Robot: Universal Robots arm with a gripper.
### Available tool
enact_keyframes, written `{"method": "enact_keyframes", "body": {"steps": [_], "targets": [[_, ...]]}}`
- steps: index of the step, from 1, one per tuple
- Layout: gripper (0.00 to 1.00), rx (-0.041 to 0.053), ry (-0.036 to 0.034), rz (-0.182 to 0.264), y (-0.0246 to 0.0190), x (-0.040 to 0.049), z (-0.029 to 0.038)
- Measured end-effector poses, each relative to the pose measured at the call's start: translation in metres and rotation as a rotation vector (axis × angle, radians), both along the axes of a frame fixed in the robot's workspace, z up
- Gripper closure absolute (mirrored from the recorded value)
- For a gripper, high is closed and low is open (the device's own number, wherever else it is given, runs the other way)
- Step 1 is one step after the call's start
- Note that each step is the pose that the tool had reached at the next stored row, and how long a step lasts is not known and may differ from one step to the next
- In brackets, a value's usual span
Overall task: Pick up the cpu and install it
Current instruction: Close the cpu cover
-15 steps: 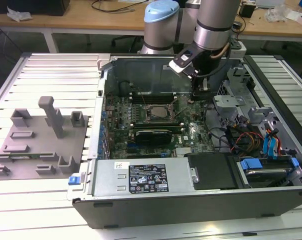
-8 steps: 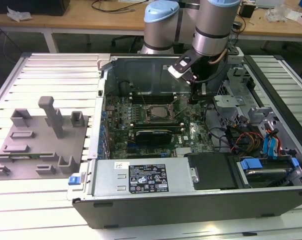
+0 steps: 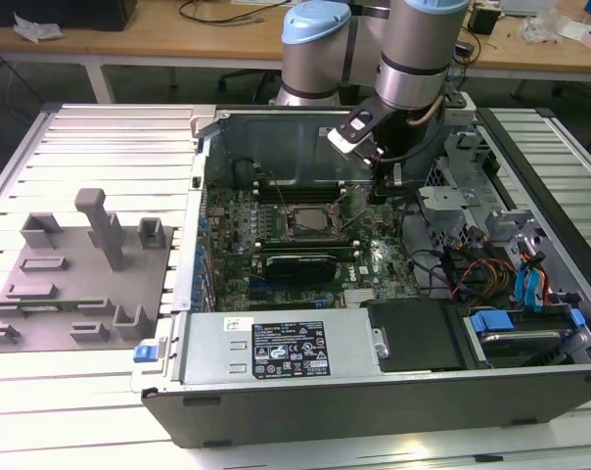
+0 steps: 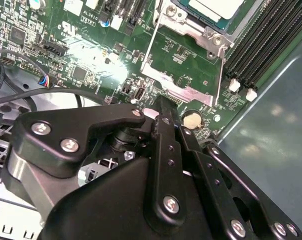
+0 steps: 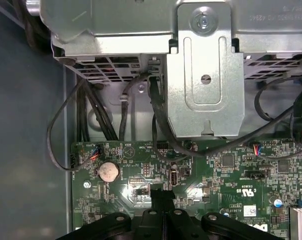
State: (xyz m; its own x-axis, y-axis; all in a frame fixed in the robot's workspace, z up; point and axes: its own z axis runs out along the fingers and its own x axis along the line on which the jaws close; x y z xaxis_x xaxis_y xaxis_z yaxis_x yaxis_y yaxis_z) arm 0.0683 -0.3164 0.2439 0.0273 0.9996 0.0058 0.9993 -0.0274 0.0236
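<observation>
A: Where is the cpu (image 4: 213,7) sitting?

B: It is lying flat in the socket (image 3: 286,221) on the board (image 3: 379,262), inside the open case (image 3: 374,416), with its pale top facing up.

A: And the end effector (image 4: 165,107)?

B: Its fingers are pressing together and pinching nothing I can see. It is hanging low over the board near the coin cell (image 5: 109,171), off the socket toward the exterior view's right.

A: So it is not touching the cpu?

B: No, the two are sitting apart.

A: How far along is the job looking?

B: I am judging the pick and the placing done. The chip is resting in the socket and the end effector is carrying nothing. The grey fixture plate (image 3: 80,284) on the table (image 3: 80,416) is holding no chip that I can make out.

A: Is anything remaining?

B: The thin metal frame (image 4: 178,84) beside the socket is looking swung open, not clamped over the chip. So I am taking the locking as not yet done. I cannot tell whether the chip is sitting fully down in its seat.
</observation>
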Motion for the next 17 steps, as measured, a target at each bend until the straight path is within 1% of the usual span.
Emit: {"method": "enact_keyframes", "body": {"steps": [4, 9, 11, 17], "targets": [[0.89, 0.0006, 0.0, 0.0, -0.0001, -0.0064, 0.0], [0.89, 0.0006, 0.0, 0.0, 0.0, -0.0077, 0.0], [0.89, 0.0006, 0.0, 0.0, 0.0, -0.0109, 0.0], [0.89, 0.0006, 0.0, 0.0, 0.0, -0.0253, 0.0]]}}
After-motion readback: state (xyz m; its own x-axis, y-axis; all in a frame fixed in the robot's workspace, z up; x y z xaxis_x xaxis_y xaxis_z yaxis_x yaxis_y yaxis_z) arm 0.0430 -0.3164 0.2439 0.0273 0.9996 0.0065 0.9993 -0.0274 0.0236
